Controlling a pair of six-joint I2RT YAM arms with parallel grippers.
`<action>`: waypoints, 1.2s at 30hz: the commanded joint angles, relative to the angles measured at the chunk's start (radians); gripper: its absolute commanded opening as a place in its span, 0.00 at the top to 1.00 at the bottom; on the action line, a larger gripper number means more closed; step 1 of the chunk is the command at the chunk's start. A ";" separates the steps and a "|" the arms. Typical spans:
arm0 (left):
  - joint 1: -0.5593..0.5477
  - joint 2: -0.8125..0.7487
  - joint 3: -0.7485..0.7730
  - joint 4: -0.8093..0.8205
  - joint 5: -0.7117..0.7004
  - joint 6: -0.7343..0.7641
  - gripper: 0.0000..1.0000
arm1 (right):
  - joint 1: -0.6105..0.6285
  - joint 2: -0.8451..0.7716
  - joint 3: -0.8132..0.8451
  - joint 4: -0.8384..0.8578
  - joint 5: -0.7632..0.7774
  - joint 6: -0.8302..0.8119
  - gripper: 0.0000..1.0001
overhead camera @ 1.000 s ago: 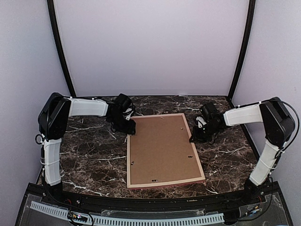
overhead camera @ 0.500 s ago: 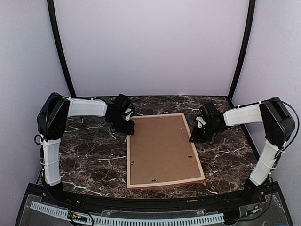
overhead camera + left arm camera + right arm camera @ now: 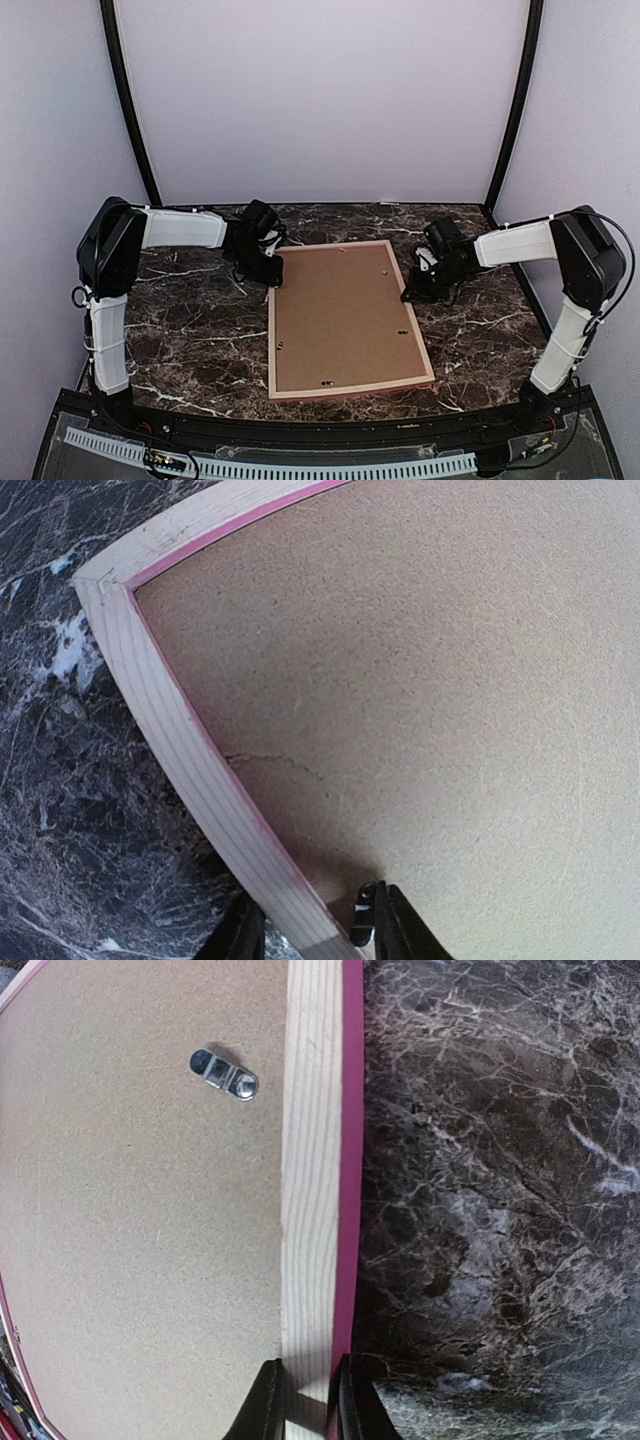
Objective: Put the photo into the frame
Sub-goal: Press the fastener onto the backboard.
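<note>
One frame (image 3: 312, 1160), right pincer (image 3: 307, 1380) clamping it, left pincer (image 3: 308, 920) astride its rail.

Frame (image 3: 271, 340), face down at the centre of the table (image 3: 200, 340): its front is hidden against the marble, and anything beneath the backing board (image 3: 345, 315) is covered. From above, the left gripper (image 3: 272, 268) and right gripper (image 3: 408, 293) are too small and dark to show their jaws. The left wrist view crops the frame to 1 corner. Its 2 fingers (image 3: 385, 925) are cut off at the lower edge, and their contact with the rail is unclear. The right wrist view shows 1 rail up close and parts of others at the left edge, with its fingers (image 3: 262, 1405) likewise cropped.
</note>
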 commanded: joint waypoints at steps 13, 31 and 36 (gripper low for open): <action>-0.008 -0.018 -0.021 -0.097 0.029 0.137 0.56 | 0.012 0.052 -0.018 0.043 -0.066 0.015 0.89; -0.008 -0.076 -0.003 -0.081 0.042 0.107 0.37 | 0.013 0.044 -0.030 0.047 -0.049 0.029 0.89; -0.007 -0.150 -0.006 -0.086 0.040 0.071 0.30 | 0.008 0.049 -0.035 0.059 -0.032 0.057 0.91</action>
